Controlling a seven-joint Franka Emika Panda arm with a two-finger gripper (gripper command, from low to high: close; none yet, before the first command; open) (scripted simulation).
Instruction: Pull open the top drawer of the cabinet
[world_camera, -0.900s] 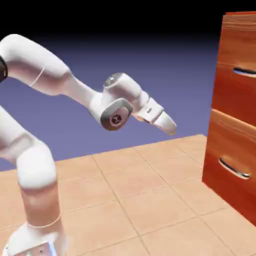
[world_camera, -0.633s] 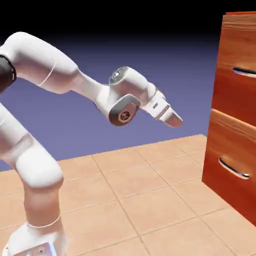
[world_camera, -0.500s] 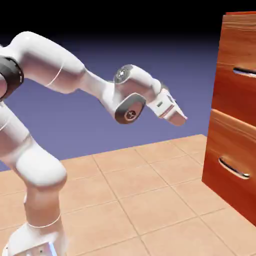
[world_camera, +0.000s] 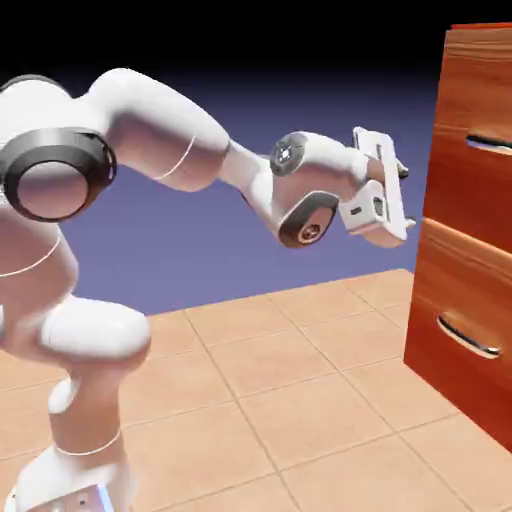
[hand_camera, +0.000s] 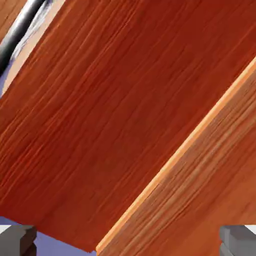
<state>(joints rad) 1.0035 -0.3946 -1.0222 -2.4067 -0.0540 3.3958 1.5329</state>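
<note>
The cabinet (world_camera: 470, 250) stands at the exterior view's right, reddish-brown and glossy. Its top drawer (world_camera: 478, 180) looks shut, with its curved silver handle (world_camera: 490, 143) near the frame's edge. My gripper (world_camera: 408, 195) hovers just left of the cabinet front, about level with the lower part of the top drawer, below its handle and not touching. In the hand view wood grain (hand_camera: 115, 115) fills the frame, a pale seam (hand_camera: 175, 155) runs diagonally, and a silver handle (hand_camera: 20, 30) shows at the top left. The grey fingertips (hand_camera: 17, 240) sit far apart; the gripper (hand_camera: 128, 245) is open and holds nothing.
The lower drawer (world_camera: 455, 330) with its own silver handle (world_camera: 468, 337) sits beneath the top one. A tan tiled floor (world_camera: 280, 390) spreads below the arm. My arm's elbow and base (world_camera: 80, 330) take up the exterior view's left.
The arm has swung right toward the cabinet. The hand rose and turned from pointing down-right to facing the drawer fronts, ending close to them.
</note>
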